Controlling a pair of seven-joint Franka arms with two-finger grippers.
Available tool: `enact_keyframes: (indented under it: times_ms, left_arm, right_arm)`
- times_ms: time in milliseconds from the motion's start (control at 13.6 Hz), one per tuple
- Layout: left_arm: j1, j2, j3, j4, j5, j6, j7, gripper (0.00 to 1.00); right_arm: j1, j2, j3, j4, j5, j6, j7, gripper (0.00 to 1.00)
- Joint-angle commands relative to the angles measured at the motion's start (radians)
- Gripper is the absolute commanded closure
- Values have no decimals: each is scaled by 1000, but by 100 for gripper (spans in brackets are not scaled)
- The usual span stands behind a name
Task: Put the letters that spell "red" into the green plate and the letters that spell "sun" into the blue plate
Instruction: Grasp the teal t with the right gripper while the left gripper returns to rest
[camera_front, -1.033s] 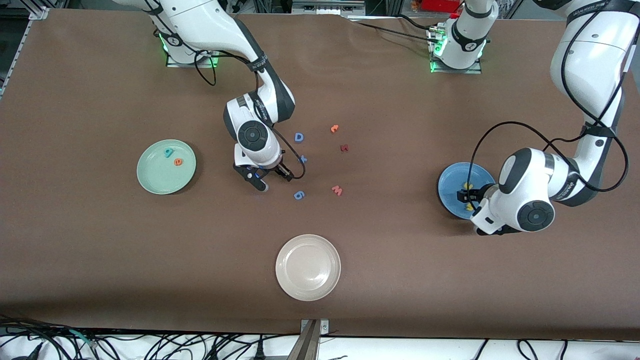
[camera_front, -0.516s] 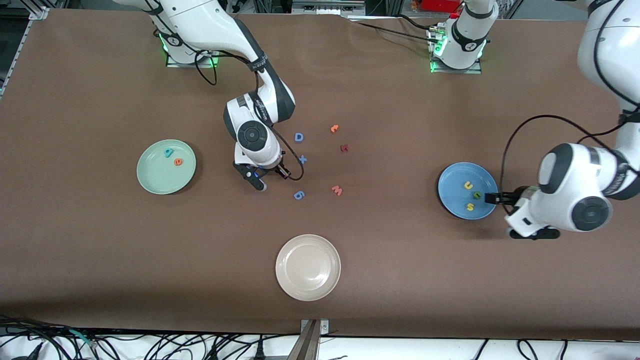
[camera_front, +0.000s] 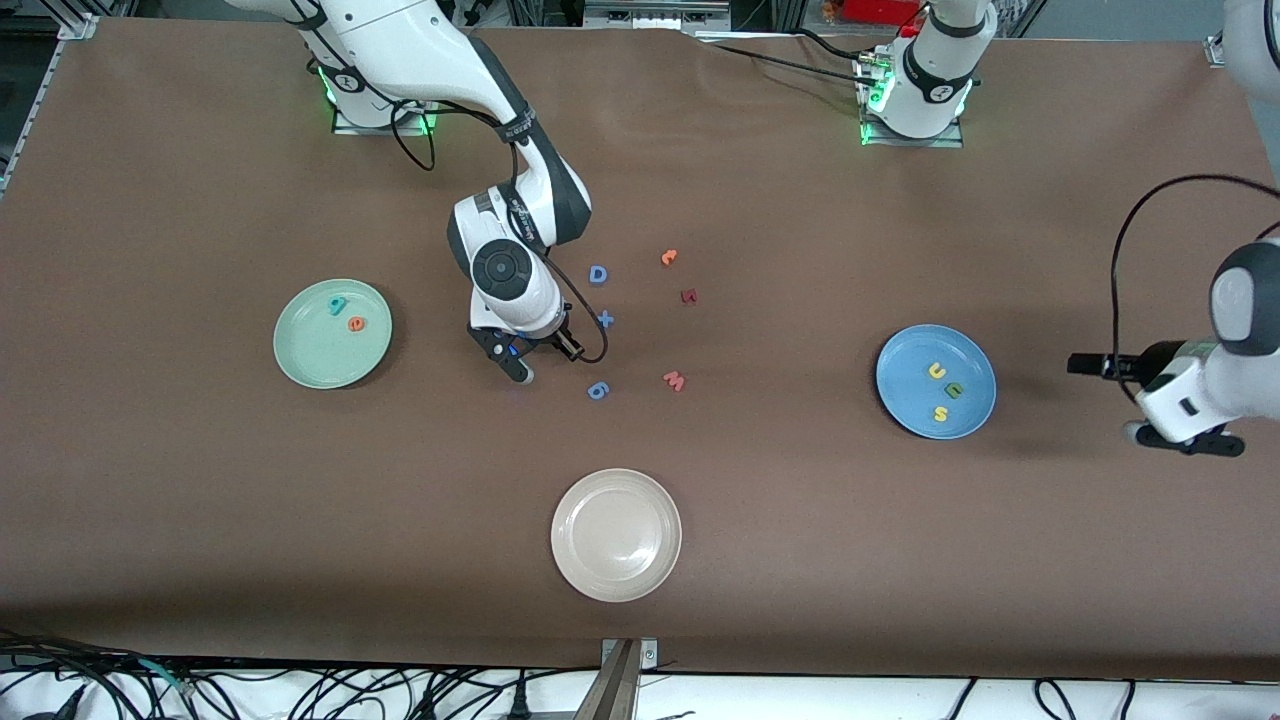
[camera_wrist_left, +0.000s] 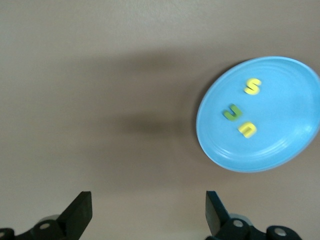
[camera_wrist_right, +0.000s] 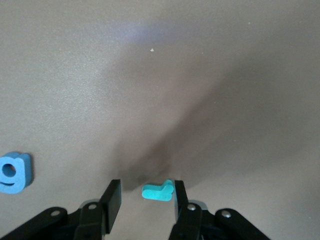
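The green plate (camera_front: 300, 365) holds a teal "d" shape (camera_front: 338, 305) and an orange "e" (camera_front: 355, 324). In the blue plate (camera_front: 905, 405) lie a yellow "u" (camera_front: 936, 371), a green "n" (camera_front: 954, 391) and a yellow "s" (camera_front: 940, 413). My right gripper (camera_front: 543, 360) is down at the table between the green plate and the loose letters. Its jaws stand partly narrowed around the small teal "r" (camera_wrist_right: 158, 191), which touches one finger and is clear of the other. My left gripper (camera_front: 1075, 364) hangs open and empty over bare table beside the blue plate (camera_wrist_left: 280, 150).
Loose letters lie mid-table: a blue "D" (camera_front: 598, 274), a blue cross shape (camera_front: 605, 319), a blue "g" (camera_front: 598, 390), a red "w" (camera_front: 674, 380), an orange letter (camera_front: 669, 257) and a dark red one (camera_front: 688, 296). A beige-white plate (camera_front: 616, 535) sits nearer the front camera.
My left arm has pulled away from over the blue plate toward its own end of the table, uncovering the three letters. My right gripper's jaws have narrowed around the teal "r".
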Motion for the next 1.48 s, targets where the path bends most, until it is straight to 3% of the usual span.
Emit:
enact_keyframes:
  times_ms: [0,148,369,590,1401]
  left_arm:
    - [-141,-217,143,-133,-87,5,15,0]
    - [-199,-284,157,-124,-87,-1,-26,0]
    - [-340,-349,241,-103,-86,-50,-94,0]
    - [-351,-357,240,4,-110,-143,-95,0]
    - [-380,-397,226,-6,-115,-61,-135,0]
  right_arm:
    - [10,-4,-4,-13,21,16,6,49]
    - [10,-4,-4,-27,21,18,5,49]
    - [10,-4,-4,-53,21,77,3,49]
    - [10,-7,-4,-51,27,77,5,49]
    - [10,-7,11,-53,41,74,20,49]
